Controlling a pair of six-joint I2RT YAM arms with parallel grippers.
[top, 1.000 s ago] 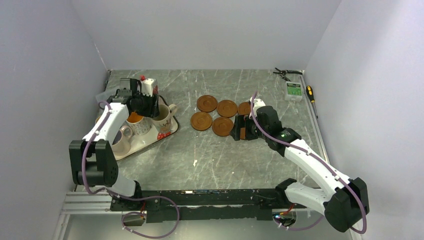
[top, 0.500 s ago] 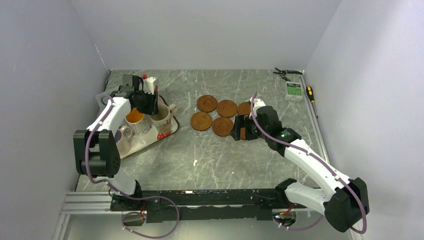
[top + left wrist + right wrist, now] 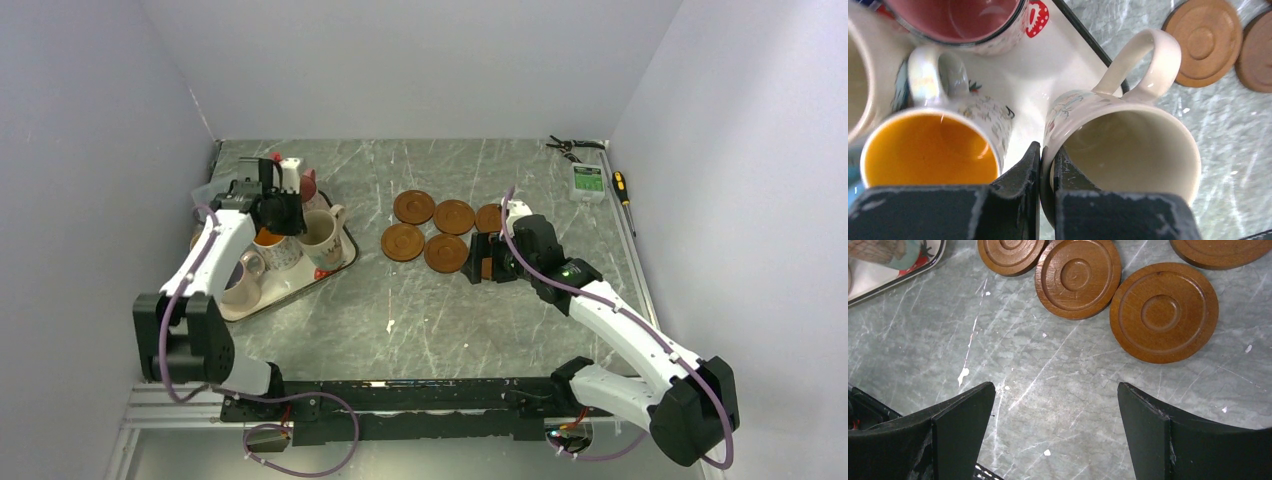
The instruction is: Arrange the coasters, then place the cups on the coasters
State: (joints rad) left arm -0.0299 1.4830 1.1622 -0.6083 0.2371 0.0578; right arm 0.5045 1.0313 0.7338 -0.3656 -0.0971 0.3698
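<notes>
My left gripper (image 3: 1047,167) is shut on the rim of a cream cup (image 3: 1133,150), one finger inside and one outside. The cup stands at the tray's right end, its handle pointing away. Beside it stand a cup with an orange inside (image 3: 928,155) and one with a pink inside (image 3: 963,20). In the top view the left gripper (image 3: 292,218) is over the cups on the tray (image 3: 345,258). Several brown coasters (image 3: 414,207) lie clustered mid-table. My right gripper (image 3: 1055,390) hangs open over bare table just short of two coasters (image 3: 1164,312) (image 3: 1078,277).
The white strawberry-print tray (image 3: 1058,60) has a dark rim next to the held cup. A lavender-lined cup (image 3: 240,282) sits at the tray's near end. Pliers (image 3: 570,146), a small green-labelled box (image 3: 587,181) and a screwdriver (image 3: 621,186) lie at the back right.
My left gripper has closed on the cream cup's rim. The right arm has hardly moved and stays open.
</notes>
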